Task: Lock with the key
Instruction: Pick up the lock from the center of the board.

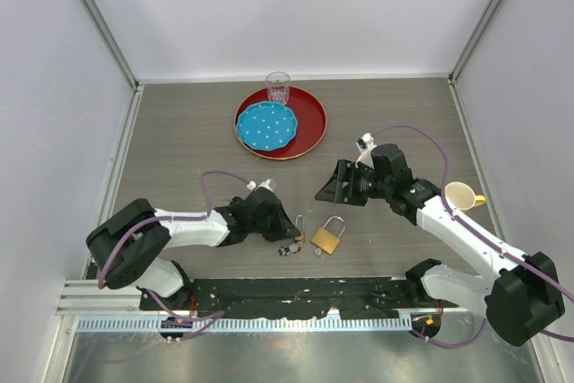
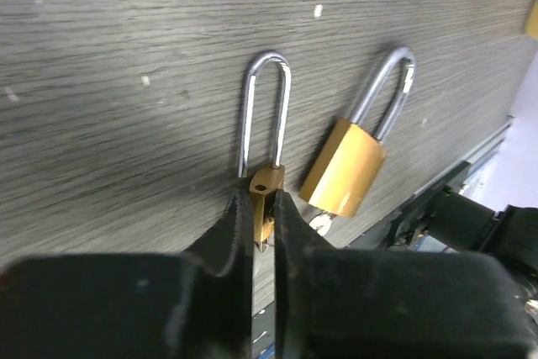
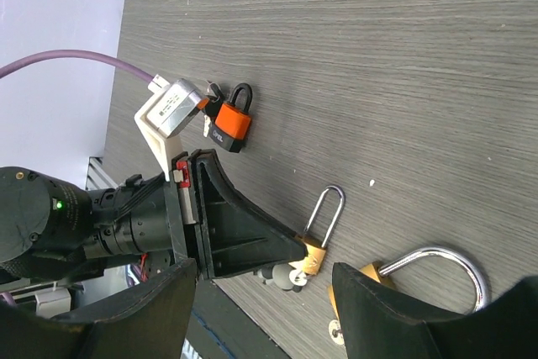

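My left gripper (image 1: 280, 227) is shut on the brass body of a small long-shackle padlock (image 2: 266, 193) that lies on the table. Its shackle (image 2: 267, 107) looks open, one leg out of the body. A key bunch with a grey fob (image 1: 289, 248) sits at the padlock's base (image 3: 290, 275). A larger brass padlock (image 2: 345, 166) lies just right of it with its shackle closed, a key (image 3: 336, 334) at its bottom. My right gripper (image 1: 334, 187) is open and empty, above and behind both padlocks (image 3: 265, 279).
An orange padlock (image 3: 229, 128) lies by the left arm's wrist. A red tray (image 1: 309, 114) with a blue plate (image 1: 265, 126) and a clear glass (image 1: 278, 89) stands at the back. A yellow cup (image 1: 461, 195) is at the right. The black base rail (image 1: 296, 293) runs along the near edge.
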Robot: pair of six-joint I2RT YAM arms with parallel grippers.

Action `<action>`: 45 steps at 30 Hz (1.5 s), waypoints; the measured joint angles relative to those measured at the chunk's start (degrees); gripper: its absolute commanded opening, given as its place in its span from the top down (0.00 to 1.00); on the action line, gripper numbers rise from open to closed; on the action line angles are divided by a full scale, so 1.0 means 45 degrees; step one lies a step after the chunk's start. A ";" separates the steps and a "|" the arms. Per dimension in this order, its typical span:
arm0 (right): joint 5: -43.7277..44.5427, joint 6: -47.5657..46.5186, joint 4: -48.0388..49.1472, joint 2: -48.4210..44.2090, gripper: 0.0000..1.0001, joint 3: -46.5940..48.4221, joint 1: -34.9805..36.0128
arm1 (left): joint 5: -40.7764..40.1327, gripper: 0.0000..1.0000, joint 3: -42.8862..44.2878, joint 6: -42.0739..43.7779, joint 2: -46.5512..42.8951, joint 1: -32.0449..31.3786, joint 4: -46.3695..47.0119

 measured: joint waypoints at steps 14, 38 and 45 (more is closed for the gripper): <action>-0.0049 0.0010 0.0107 -0.0165 0.28 -0.0194 -0.0005 | -0.0423 1.00 -0.0141 0.0690 -0.0971 -0.0068 -0.0442; -0.2686 0.2259 0.4677 0.1477 0.22 -0.0850 0.0641 | -0.1719 1.00 0.0223 0.3007 -0.8000 -0.0068 -0.4274; -0.2346 0.2463 0.4770 0.2414 0.23 -0.0083 0.1894 | -0.1700 1.00 0.0651 0.3327 -0.7907 -0.0068 -0.4736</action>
